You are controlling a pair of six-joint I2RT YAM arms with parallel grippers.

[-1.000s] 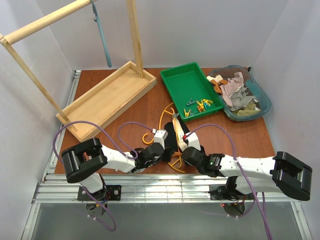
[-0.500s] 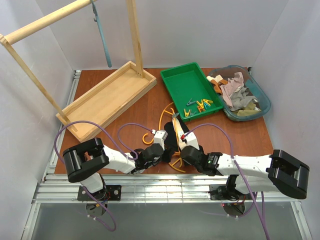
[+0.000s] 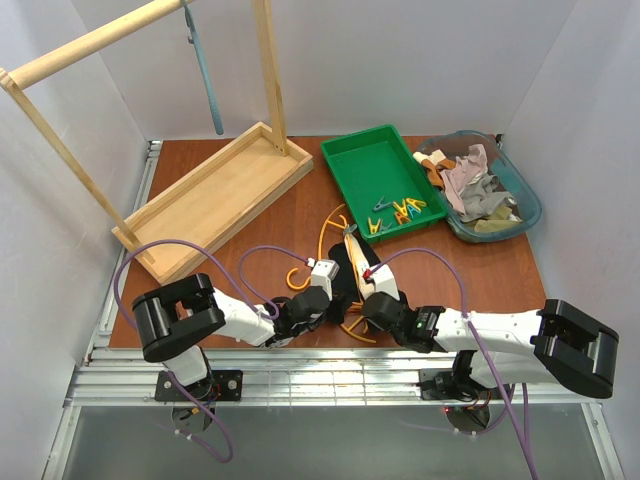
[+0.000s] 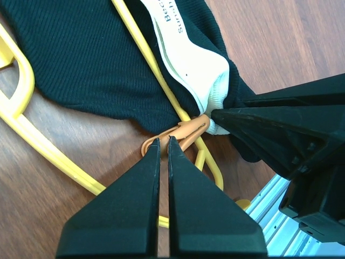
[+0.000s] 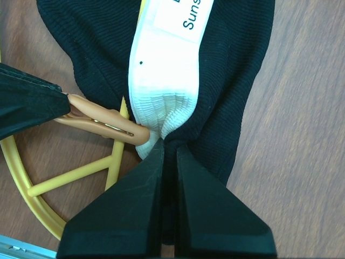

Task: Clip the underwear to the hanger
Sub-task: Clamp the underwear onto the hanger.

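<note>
L: left hand (image 4: pixel 163 141) pinches clothespin (image 4: pixel 180 132) tail | R: right hand (image 5: pixel 170 144) pinches underwear (image 5: pixel 232 70) waistband (image 5: pixel 167 81) | clothespin mouth meets waistband across hanger (image 4: pixel 54 155) bar

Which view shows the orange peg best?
Right wrist: nearly the whole peg lies clear, its tip at the underwear. Left wrist shows it partly behind the left gripper. The top view is too small to show it.

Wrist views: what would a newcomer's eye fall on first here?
An orange clothespin, pinched by the left gripper, noses against the white waistband of the black underwear, centre frame. The right gripper pinches that bunched waistband, with the yellow hanger lying alongside.
</note>
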